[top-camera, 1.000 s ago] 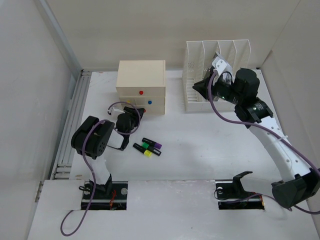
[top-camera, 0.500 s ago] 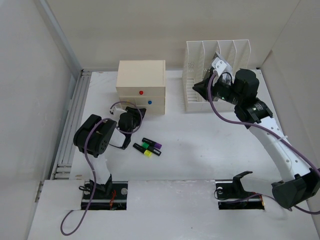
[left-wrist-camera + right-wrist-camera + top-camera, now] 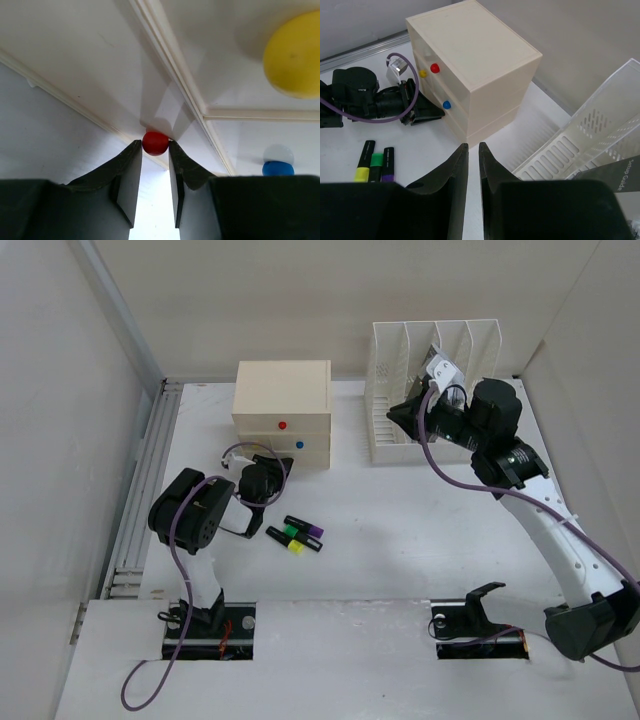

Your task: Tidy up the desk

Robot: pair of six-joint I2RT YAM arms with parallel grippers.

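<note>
Only one bit of writing can be read. It is on the dark booklet (image 3: 612,176) that stands in the white file rack (image 3: 555,145). Pale letters run slanted up its cover and say "Setup Guide". They show only in the right wrist view, at the bottom right corner. From the top camera the booklet is too small to read.

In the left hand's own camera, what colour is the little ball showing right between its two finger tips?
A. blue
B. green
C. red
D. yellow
C. In the left wrist view the red knob sits right at the gap between the tips of the left gripper, while the yellow knob and the blue knob are off to the side.
</note>
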